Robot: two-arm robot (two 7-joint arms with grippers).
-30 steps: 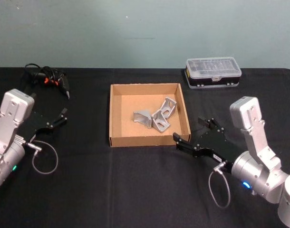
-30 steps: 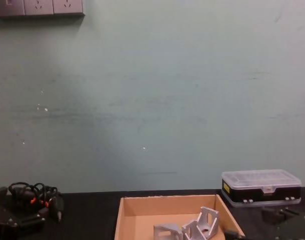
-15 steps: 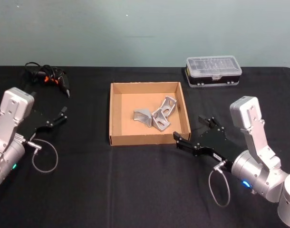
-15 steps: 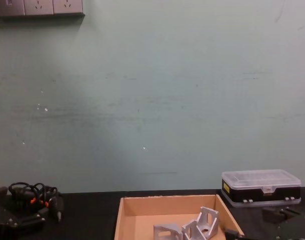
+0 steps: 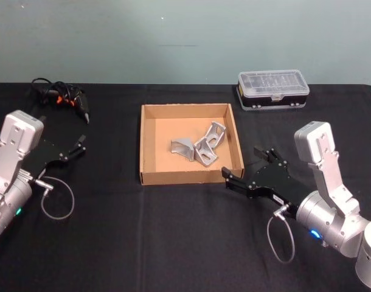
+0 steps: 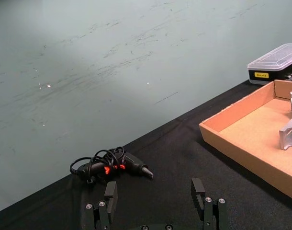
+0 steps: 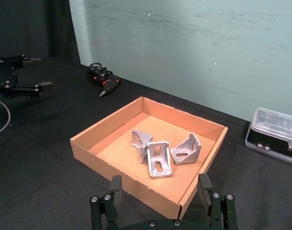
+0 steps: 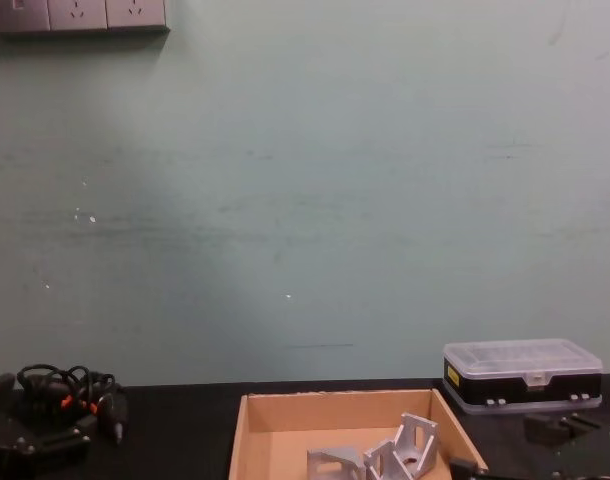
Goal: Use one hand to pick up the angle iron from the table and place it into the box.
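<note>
Since a second ago my left gripper [image 5: 81, 145] has stayed put, and my right gripper [image 5: 243, 166] has barely shifted. My right jaws are spread wide and hold nothing; they sit low just outside the near right corner of the box [image 5: 149, 177]. My left jaws are spread too, and empty, near the left edge.

Three angle irons lie inside the box, toward its right half: one [image 7: 157, 160] flat with a slotted face up, one [image 7: 140, 143] just beside it, and one [image 7: 187, 149] propped on edge. They are pale silver metal brackets, bent at a right angle with ribbed sides, touching one another.

The box is a shallow tan cardboard tray at the bench's middle. The bench [image 5: 143, 243] is covered in black cloth. A clear-lidded black plastic case [image 5: 272, 90] sits at the far right; a black corded tool [image 5: 62, 100] with orange marks lies at the far left. A pale green wall [image 5: 173, 36] stands behind.
</note>
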